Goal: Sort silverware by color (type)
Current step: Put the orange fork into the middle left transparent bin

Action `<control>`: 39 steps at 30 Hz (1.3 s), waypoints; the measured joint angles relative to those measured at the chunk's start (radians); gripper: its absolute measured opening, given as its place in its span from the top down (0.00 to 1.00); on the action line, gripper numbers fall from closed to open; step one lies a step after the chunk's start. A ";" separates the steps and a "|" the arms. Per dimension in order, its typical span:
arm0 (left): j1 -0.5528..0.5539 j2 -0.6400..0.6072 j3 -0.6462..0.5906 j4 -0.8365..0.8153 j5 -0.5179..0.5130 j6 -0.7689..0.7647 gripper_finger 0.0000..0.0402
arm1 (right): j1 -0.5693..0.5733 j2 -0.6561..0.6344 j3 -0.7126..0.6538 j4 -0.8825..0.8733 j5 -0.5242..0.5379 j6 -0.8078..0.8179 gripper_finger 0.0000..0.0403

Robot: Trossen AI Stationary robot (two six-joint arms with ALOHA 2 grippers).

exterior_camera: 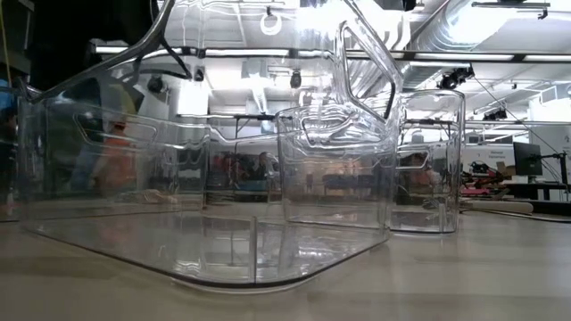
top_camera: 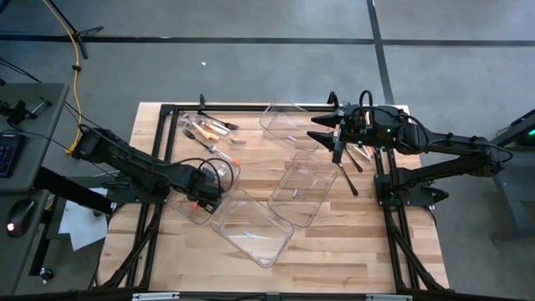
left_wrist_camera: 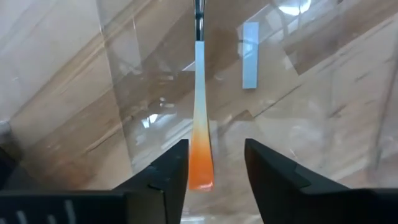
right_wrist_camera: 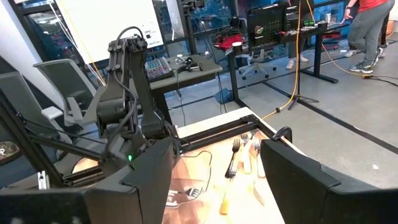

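1. Orange at its near end and fading to white, a piece of silverware (left_wrist_camera: 200,124) lies inside the clear bin (top_camera: 201,196) that sits nearest the left gripper (top_camera: 209,191); its metal head runs out of the left wrist view, so its type cannot be told.
2. From the left wrist, the left gripper's fingers (left_wrist_camera: 165,180) stand apart on either side of the orange handle end, released, with a gap showing on each side of the handle.
3. Just beside that bin, toward the table's front edge, lies a larger clear bin (top_camera: 251,230), tilted at an angle to the table (top_camera: 351,251).
4. Farther from the first bin, near the table's middle, lies another clear bin (top_camera: 305,188), and one more (top_camera: 288,124) sits beyond it by the far rail.
5. More silverware is grouped (top_camera: 209,130) near the far-left corner, right up against the first bin's far edge: orange-handled, white-handled and black pieces lying close together.
6. A few dark pieces (top_camera: 351,163) lie on the far side of the middle bin from the first one, under the right arm.
7. Above those pieces is the right gripper (top_camera: 328,127), raised off the table with jaws spread wide and nothing between them.
8. At table height, the clear bins (exterior_camera: 205,178) fill most of the low view, with the left gripper seen through them at the left.
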 joint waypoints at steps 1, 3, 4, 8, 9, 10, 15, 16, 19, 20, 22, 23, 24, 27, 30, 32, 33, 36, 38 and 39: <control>0.000 -0.014 0.001 -0.002 0.000 0.000 0.61 | 0.000 0.000 0.000 0.000 0.000 0.000 0.43; 0.000 -0.051 0.004 -0.012 0.017 0.009 0.59 | 0.000 0.000 0.000 0.000 0.001 0.000 0.43; 0.003 -0.074 0.005 -0.014 0.027 0.018 0.58 | 0.000 0.000 0.000 0.000 0.003 -0.001 0.43; 0.034 -0.205 0.033 -0.065 0.044 0.014 0.58 | 0.000 0.000 0.000 0.000 0.014 -0.004 0.43; 0.045 -0.244 0.046 -0.067 0.032 0.010 0.58 | 0.000 0.000 0.000 0.000 0.016 -0.003 0.43; 0.058 -0.287 0.062 -0.062 0.014 0.009 0.58 | 0.000 0.000 0.000 0.000 0.016 -0.004 0.43; 0.108 -0.487 0.160 0.081 -0.197 0.122 0.58 | 0.000 0.000 0.000 0.001 0.016 -0.005 0.43; 0.114 -0.523 0.173 0.148 -0.253 0.184 0.58 | 0.000 0.000 0.000 0.001 0.016 -0.014 0.43; 0.130 -0.601 0.184 0.427 -0.377 0.431 0.58 | 0.000 0.000 0.000 0.001 0.016 -0.036 0.43; 0.137 -0.615 0.183 0.513 -0.394 0.521 0.58 | 0.000 0.000 0.000 0.001 0.016 -0.041 0.43; 0.151 -0.631 0.184 0.669 -0.397 0.693 0.58 | 0.000 0.000 0.000 0.001 0.016 -0.052 0.43; 0.159 -0.635 0.184 0.728 -0.386 0.767 0.58 | 0.000 0.000 0.000 0.001 0.016 -0.052 0.43; 0.167 -0.636 0.183 0.777 -0.369 0.839 0.58 | 0.000 0.000 0.000 0.002 0.016 -0.052 0.43; 0.189 -0.625 0.183 0.879 -0.305 1.005 0.58 | 0.000 0.000 0.000 0.014 0.016 -0.052 0.43; 0.217 -0.604 0.182 0.901 -0.263 1.082 0.58 | 0.000 0.000 0.000 0.032 0.016 -0.063 0.43; 0.238 -0.589 0.180 0.897 -0.237 1.088 0.58 | 0.000 0.000 0.000 0.040 0.008 -0.081 0.43; 0.248 -0.582 0.180 0.899 -0.218 1.082 0.58 | 0.000 0.000 0.000 0.046 0.007 -0.093 0.43; 0.273 -0.563 0.180 0.905 -0.164 1.073 0.58 | 0.000 0.000 0.000 0.054 0.002 -0.129 0.43; 0.283 -0.551 0.180 0.915 -0.142 1.066 0.58 | 0.000 0.000 0.000 0.055 0.002 -0.133 0.43; 0.286 -0.549 0.180 0.917 -0.136 1.059 0.58 | 0.000 0.000 0.000 0.055 0.001 -0.132 0.43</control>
